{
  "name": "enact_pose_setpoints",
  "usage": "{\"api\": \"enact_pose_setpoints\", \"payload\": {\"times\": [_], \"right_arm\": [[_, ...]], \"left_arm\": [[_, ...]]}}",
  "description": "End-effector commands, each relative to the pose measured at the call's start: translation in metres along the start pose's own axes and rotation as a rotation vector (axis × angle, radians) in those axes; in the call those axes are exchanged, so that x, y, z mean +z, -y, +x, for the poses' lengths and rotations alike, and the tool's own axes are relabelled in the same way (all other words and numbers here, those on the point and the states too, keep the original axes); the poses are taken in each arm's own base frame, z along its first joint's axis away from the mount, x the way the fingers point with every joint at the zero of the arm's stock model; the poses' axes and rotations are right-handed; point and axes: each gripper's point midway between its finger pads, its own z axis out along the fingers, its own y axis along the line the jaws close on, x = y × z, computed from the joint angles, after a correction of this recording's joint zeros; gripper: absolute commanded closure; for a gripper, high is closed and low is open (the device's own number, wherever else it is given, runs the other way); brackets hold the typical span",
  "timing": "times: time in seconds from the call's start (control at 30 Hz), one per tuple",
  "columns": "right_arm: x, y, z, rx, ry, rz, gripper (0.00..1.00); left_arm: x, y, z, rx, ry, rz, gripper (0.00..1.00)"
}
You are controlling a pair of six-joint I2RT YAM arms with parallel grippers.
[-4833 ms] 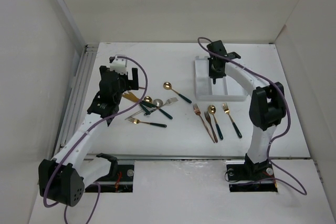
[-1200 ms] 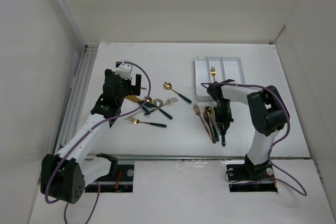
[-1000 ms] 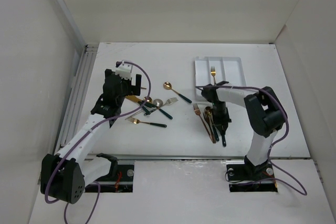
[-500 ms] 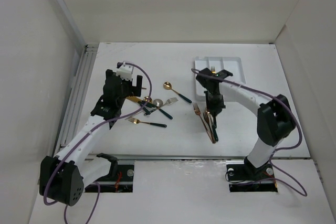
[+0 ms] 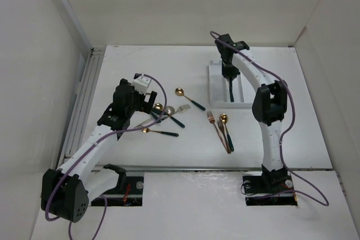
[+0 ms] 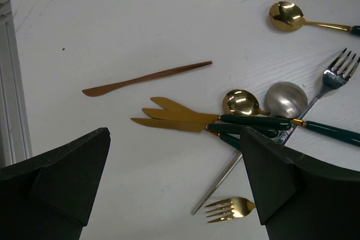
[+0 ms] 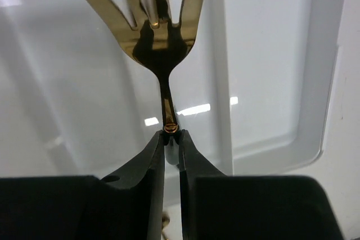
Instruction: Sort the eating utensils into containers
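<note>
One fork [image 7: 160,21], gold-headed, is pinched at its neck by the right gripper [image 7: 170,139]. The jaws are almost closed on it, just where the dark handle begins. It hangs over the tray [image 5: 216,96] at the far right of the table [image 5: 169,66]; I cannot tell which compartment lies under it. Three utensils [image 5: 223,130], two forks and a spoon, lie close together on the near side of the tray. A lone spoon [image 5: 187,96] lies to their left. Farther left, the left gripper [image 6: 174,139] hovers with its jaws spread wide and empty above a pile: a copper knife [image 6: 147,78], three gold knives [image 6: 174,117], a gold spoon [image 6: 241,102], a silver spoon [image 6: 287,99] and a silver fork [image 6: 336,71].
</note>
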Motion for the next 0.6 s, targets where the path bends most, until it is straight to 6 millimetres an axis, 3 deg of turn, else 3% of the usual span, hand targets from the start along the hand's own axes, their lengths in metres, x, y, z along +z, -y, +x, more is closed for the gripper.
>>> {"api": "enact_pose_setpoints", "payload": {"times": [0.0,0.03,0.1,0.23,0.33,0.43,0.57], "right_arm": [[0.007,0.026,-0.025,0.015,0.026,0.051,1.0],[0.02,0.02,-0.022,0.001,0.009,0.044,1.0],[0.034,0.028,-0.025,0.018,0.006,0.045,1.0],[0.06,0.027,-0.011,-0.006,-0.049,0.066,1.0],[0.069,0.023,0.005,-0.02,-0.093,0.049,1.0],[0.072,0.015,0.005,-0.013,-0.091,0.012,0.98],[0.064,0.012,0.001,-0.005,-0.081,-0.017,0.83]], "left_arm": [[-0.006,0.003,-0.018,-0.029,0.019,0.024,0.0],[-0.005,0.003,-0.02,-0.042,0.014,0.025,0.0],[-0.005,0.009,-0.019,-0.053,-0.005,0.056,0.01],[-0.001,0.011,-0.018,-0.039,-0.026,0.071,0.03],[0.0,0.011,-0.018,0.0,-0.031,0.083,0.03],[0.0,0.012,-0.018,0.0,-0.03,0.092,0.03],[0.001,0.016,-0.014,0.024,-0.037,0.102,0.03]]}}
